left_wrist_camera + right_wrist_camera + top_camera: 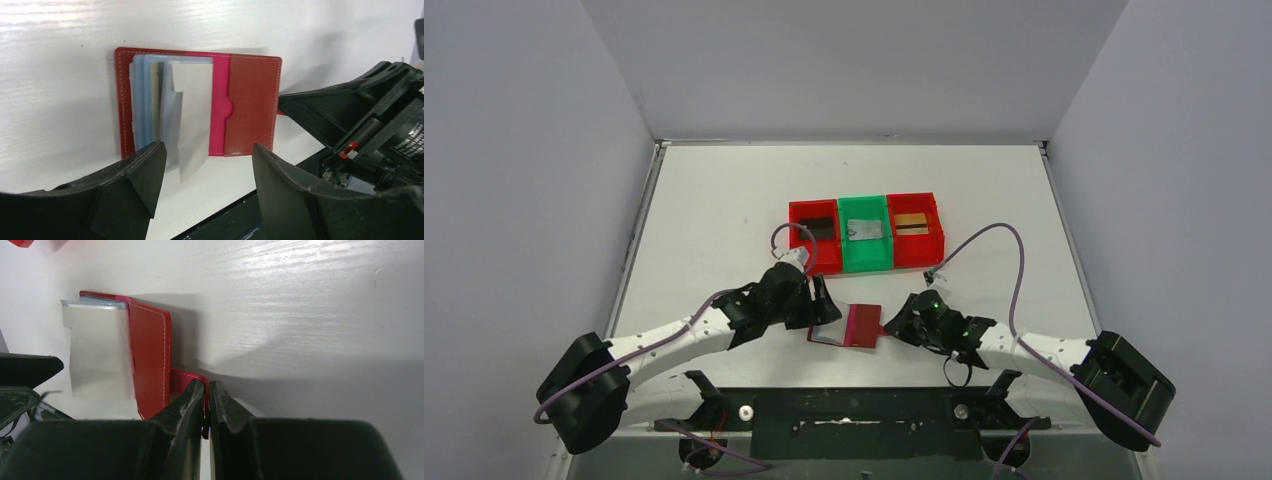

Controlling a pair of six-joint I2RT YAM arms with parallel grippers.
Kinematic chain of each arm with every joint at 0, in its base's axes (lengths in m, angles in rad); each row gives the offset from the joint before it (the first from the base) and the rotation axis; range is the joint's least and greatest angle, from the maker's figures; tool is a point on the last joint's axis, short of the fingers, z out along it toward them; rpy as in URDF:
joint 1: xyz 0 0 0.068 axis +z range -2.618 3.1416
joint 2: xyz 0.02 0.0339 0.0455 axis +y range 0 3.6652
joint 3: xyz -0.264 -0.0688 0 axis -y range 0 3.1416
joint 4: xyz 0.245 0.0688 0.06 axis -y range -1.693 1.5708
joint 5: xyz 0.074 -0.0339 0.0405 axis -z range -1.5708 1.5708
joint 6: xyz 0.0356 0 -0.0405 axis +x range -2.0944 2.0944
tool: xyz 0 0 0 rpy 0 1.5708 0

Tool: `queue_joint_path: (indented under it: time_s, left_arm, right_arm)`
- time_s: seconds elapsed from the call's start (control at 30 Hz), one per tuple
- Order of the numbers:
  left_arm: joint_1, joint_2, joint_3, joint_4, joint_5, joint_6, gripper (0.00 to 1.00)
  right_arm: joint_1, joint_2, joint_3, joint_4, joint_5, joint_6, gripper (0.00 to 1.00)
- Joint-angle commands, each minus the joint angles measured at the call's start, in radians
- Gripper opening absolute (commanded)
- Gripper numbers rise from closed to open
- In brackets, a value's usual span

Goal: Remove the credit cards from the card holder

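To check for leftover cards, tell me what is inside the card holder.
The open card holder shows pale blue-grey sleeves, the top one lifted. No card shows; the sleeves underneath are covered.

A white table (714,200) with a faint wood grain fills the enclosure from near to far. Plain pale grey panels close it in: a left wall (524,150), a far wall (854,60) and a right wall (1184,150). Soft, even light leaves a pale sheen on the tabletop.
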Motion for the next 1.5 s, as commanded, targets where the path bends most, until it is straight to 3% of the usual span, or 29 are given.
queue_joint_path:
  time_s: [0.0, 0.4, 0.63, 0.9, 1.23, 1.47]
  left_arm:
    - [-0.004, 0.020, 0.043, -0.015, -0.029, -0.018, 0.63]
    - [-0.005, 0.103, 0.024, 0.140, 0.119, -0.019, 0.63]
    - [-0.043, 0.142, 0.085, 0.030, 0.019, -0.014, 0.61]
    - [-0.045, 0.048, 0.075, -0.062, -0.095, -0.040, 0.64]
    - [-0.045, 0.101, 0.041, 0.037, 0.001, -0.046, 0.65]
    - [-0.046, 0.118, 0.047, -0.004, -0.026, -0.051, 0.65]
  right_arm:
    - [-0.015, -0.022, -0.017, 0.051, 0.020, 0.021, 0.07]
    - [-0.032, -0.016, -0.025, 0.055, 0.006, 0.013, 0.08]
    - [-0.034, -0.017, -0.022, 0.058, 0.003, 0.009, 0.09]
    - [-0.035, -0.007, -0.018, 0.052, 0.003, 0.011, 0.09]
    - [-0.036, 0.001, -0.007, 0.047, 0.004, 0.010, 0.09]
    - [-0.036, 0.004, -0.004, 0.041, 0.004, 0.009, 0.09]
